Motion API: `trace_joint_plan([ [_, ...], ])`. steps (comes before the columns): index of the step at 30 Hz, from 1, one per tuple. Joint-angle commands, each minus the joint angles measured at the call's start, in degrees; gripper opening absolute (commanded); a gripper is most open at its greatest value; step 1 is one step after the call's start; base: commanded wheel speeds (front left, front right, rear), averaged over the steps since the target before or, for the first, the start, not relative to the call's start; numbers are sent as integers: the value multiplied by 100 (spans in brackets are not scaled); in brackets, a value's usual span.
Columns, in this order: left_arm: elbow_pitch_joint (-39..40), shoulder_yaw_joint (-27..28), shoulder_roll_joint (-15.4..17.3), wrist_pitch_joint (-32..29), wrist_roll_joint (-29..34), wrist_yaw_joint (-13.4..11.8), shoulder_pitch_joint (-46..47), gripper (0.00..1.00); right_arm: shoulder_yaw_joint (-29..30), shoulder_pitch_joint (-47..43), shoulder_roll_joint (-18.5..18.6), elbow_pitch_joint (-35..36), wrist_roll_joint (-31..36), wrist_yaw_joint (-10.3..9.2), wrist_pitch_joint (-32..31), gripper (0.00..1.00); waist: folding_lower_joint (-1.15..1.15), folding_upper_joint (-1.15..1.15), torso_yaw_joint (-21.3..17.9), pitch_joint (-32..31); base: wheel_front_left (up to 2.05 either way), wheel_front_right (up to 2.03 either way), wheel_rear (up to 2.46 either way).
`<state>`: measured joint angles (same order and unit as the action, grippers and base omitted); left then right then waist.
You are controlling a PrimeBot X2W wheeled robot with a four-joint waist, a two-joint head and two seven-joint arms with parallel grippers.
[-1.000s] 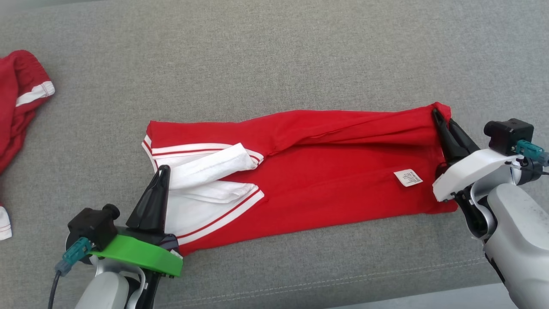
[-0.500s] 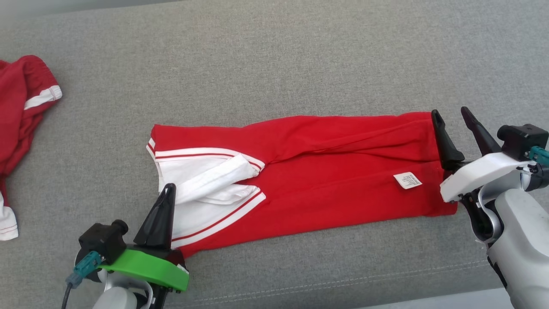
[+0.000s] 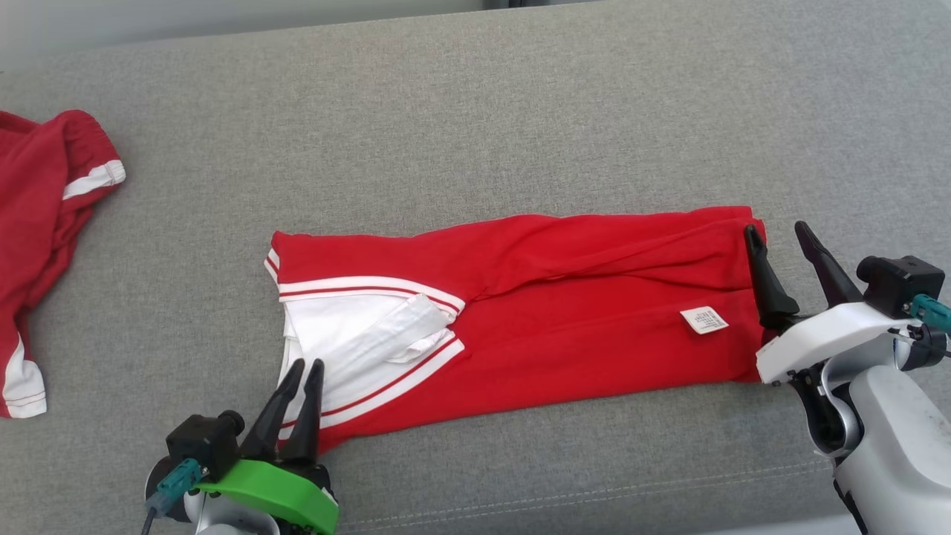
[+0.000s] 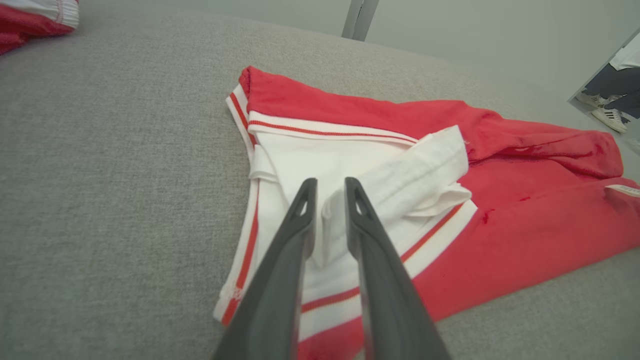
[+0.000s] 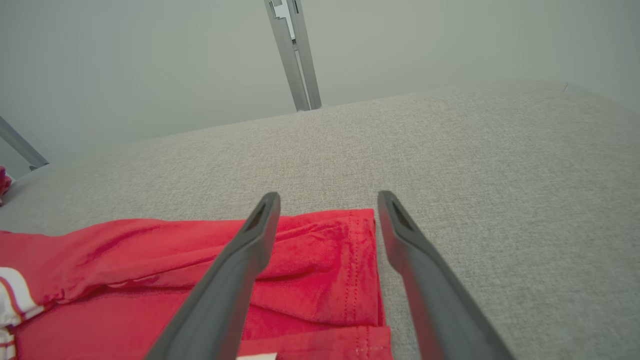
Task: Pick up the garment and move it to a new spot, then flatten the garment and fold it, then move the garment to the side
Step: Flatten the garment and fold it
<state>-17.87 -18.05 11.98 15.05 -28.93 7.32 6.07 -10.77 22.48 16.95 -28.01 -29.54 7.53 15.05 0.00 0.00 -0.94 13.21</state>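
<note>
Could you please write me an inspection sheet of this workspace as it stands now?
Surface: grey cloth, seam near the front edge.
Job's things: red garment lies stretched out, white end at the robot's left, label up.
Clutter: second red garment at far left.
Grippers: left gripper narrowly parted over the white end; right gripper wide open at the red end, holding nothing.
Cables: teal plugs at both wrists.
Surroundings: grey wall, metal post, a person's shoes.
</note>
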Motion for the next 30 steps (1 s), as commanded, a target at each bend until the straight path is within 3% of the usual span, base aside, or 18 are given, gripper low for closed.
trace_joint_plan([
  [1,-49,70,-60,14,79,20,-33,100,22,-90,-7,22,53,-8,18,100,0,0,-3,-45,0,0,0],
  [8,90,498,-334,14,443,16,-161,100,48,-246,-50,-344,93,-8,17,100,0,0,94,-192,0,0,0],
  [21,1021,1912,-854,14,1480,-25,-639,100,231,-327,-159,-934,360,-8,18,100,0,0,197,-515,0,0,0],
  [30,1287,2244,-905,14,1657,-223,-830,100,297,-77,-185,-1563,385,-8,17,100,0,0,276,-684,0,0,0],
])
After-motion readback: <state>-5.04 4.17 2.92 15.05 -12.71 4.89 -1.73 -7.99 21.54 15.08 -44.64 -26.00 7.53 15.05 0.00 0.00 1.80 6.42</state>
